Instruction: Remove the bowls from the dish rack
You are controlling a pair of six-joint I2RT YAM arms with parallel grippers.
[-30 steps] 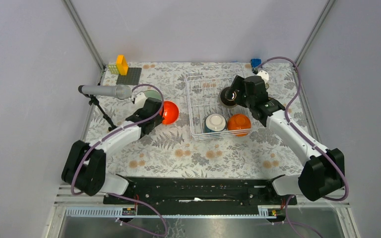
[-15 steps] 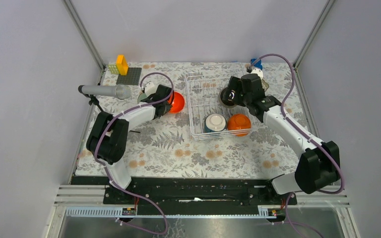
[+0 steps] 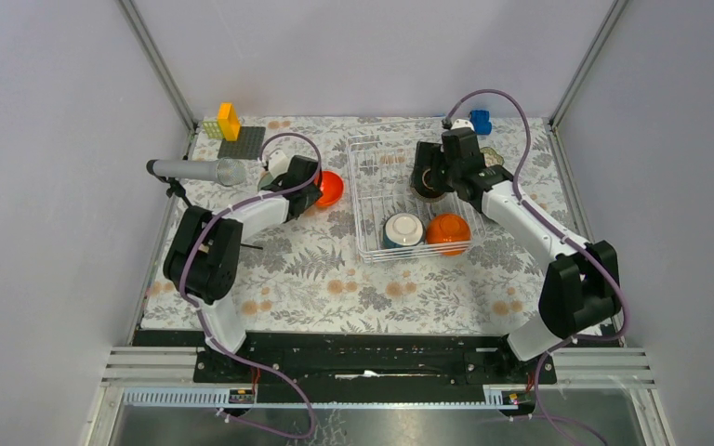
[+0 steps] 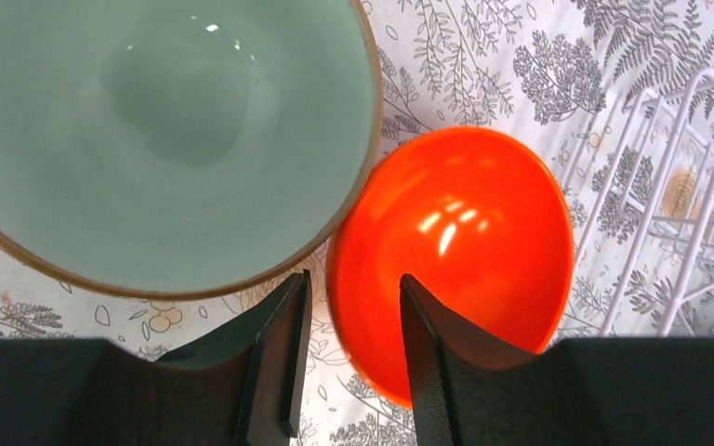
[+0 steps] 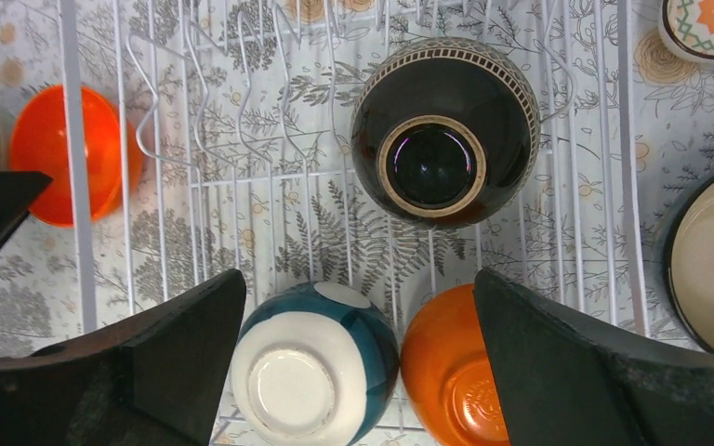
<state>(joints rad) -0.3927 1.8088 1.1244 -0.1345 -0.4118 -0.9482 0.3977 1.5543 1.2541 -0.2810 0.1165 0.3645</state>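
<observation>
**A:** Left hand?

**B:** Left hand point(image 4: 351, 283) is released. Its fingers point(image 4: 279, 353) stand parted either side of the near rim of the loose orange bowl point(image 4: 465, 251), with a sliver of cloth showing between one finger and the bowl. The bowl sits on the tabletop point(image 3: 335, 279), left of the dish rack point(image 5: 72, 167) and hard against the mint green bowl point(image 4: 167, 130). They look to be touching.

**A:** Right?

**B:** Right hand point(image 5: 361, 283) is spread wide and grasps nothing, hovering over the rack.

**A:** What's in the rack?

**B:** Three bowls, all upside down. The dark brown bowl point(image 5: 442, 139) is toward the far end. The teal bowl point(image 5: 311, 367) and the racked orange bowl point(image 5: 451, 372) are side by side at the near end.

**A:** Outside on the right?

**B:** A cream bowl point(image 5: 711, 260) sits upright just beside the rack wall. A patterned bowl point(image 5: 707, 23) is beyond it. Both are cut off by the edge of the wrist view.
</observation>
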